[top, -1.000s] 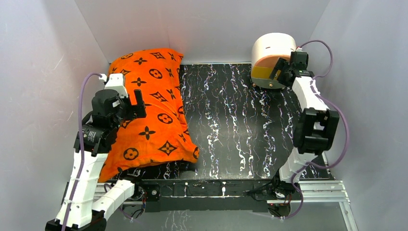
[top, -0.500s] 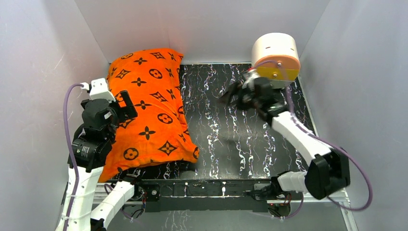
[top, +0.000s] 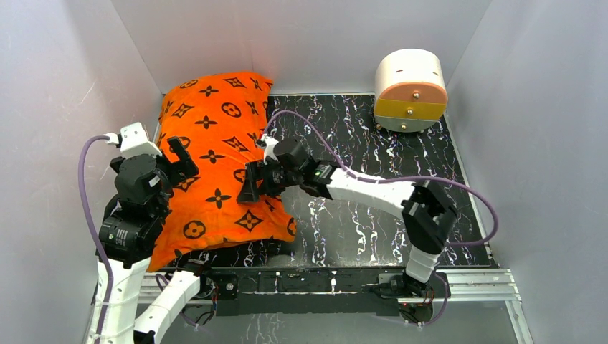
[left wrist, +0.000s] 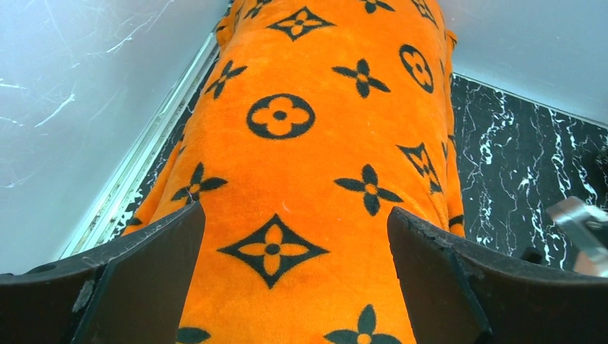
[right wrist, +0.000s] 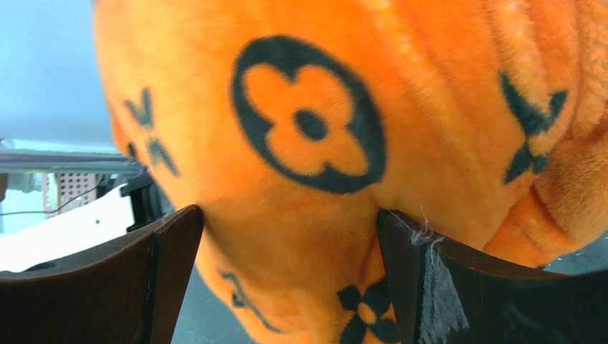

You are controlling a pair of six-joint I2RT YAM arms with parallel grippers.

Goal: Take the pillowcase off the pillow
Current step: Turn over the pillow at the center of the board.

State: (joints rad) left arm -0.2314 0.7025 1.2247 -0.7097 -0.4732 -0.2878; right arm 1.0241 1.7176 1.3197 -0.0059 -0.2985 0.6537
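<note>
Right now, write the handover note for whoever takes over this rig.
Left tool: open, holding nothing, over the left side of the pillowcase.
Right tool: open, at the pillowcase's right edge, straddling a bulge of fabric, not closed on it.
Things: the pillowcase lies along the left side of the table. The pillow is inside it, fully covered and not visible.
Done: both tools are at the pillowcase; nothing has been pulled off.
Left: grip the fabric, find the opening, draw the pillow out.
</note>
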